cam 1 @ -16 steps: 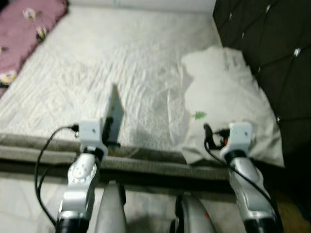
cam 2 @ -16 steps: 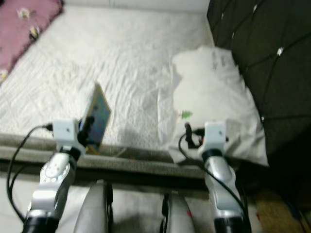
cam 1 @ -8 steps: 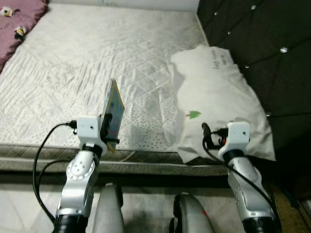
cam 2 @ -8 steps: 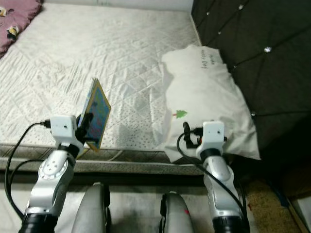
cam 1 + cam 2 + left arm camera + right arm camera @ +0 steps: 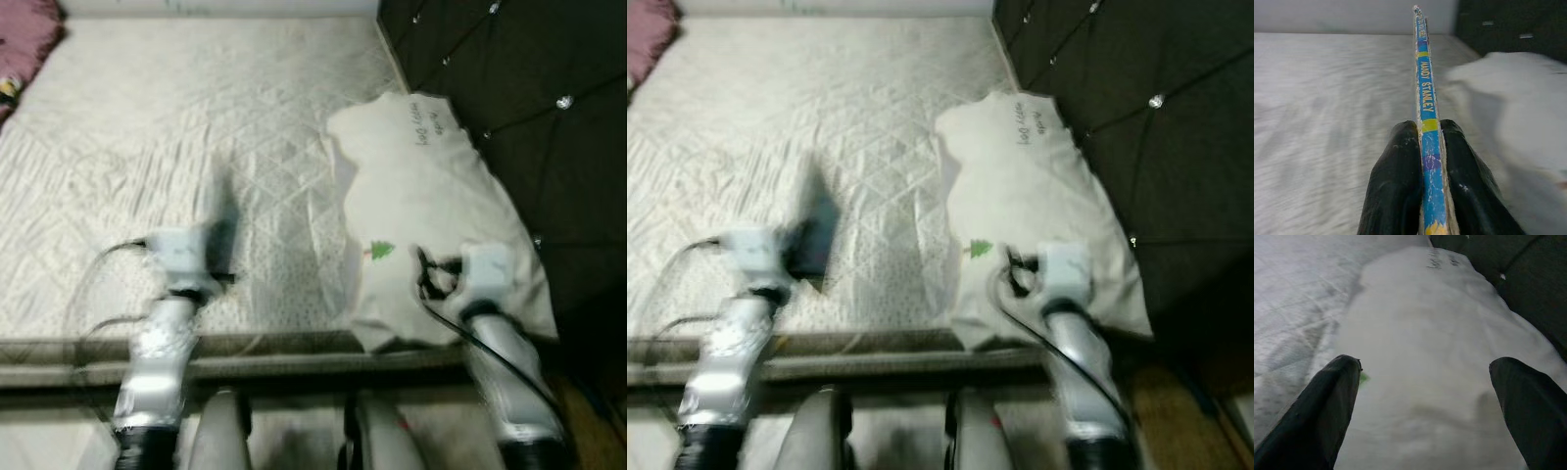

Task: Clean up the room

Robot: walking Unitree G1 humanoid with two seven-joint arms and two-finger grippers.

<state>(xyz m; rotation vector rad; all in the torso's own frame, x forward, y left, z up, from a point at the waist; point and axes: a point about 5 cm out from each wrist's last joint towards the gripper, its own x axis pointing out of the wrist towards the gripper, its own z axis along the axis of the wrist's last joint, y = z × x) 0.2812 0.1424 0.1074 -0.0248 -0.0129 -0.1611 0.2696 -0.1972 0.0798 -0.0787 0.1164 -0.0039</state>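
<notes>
The left tool (image 5: pixel 1422 161) is pinched tight on a thin book (image 5: pixel 1423 88), its two black fingers (image 5: pixel 1396 186) pressed flat against either cover so that the blue and yellow spine, lettered in yellow, runs straight away from the wrist camera; in the head views the book (image 5: pixel 219 230) is a dark blurred slab standing on edge above the left wrist, at about 8 o'clock in the scene, held over the near part of the mattress (image 5: pixel 196 127); whether the book's lower edge touches the quilted surface cannot be told through the blur; the right tool (image 5: pixel 1435 401) is spread wide, holding nothing, its fingers (image 5: pixel 1327 406) well apart on either side of a white pillow (image 5: pixel 1435 347) that lies just beyond them; in the head views that tool (image 5: pixel 431 274) hovers at about 4 o'clock, over the near end of the pillow (image 5: pixel 421 186); the pillow carries a small green tree mark (image 5: pixel 381 251) near the tool and a line of dark handwriting (image 5: pixel 423 122) at its far end, toward 1 o'clock; it lies lengthwise along the right side of the bed, beside a dark tufted headboard (image 5: pixel 509 88) studded with shiny buttons, which takes up the scene from 12 to 4 o'clock; a patch of pink bedding (image 5: pixel 24 29) shows at 10 o'clock, at the far left corner of the mattress; the robot's grey legs (image 5: pixel 220 431) show at 6 o'clock below the bed's edge.
</notes>
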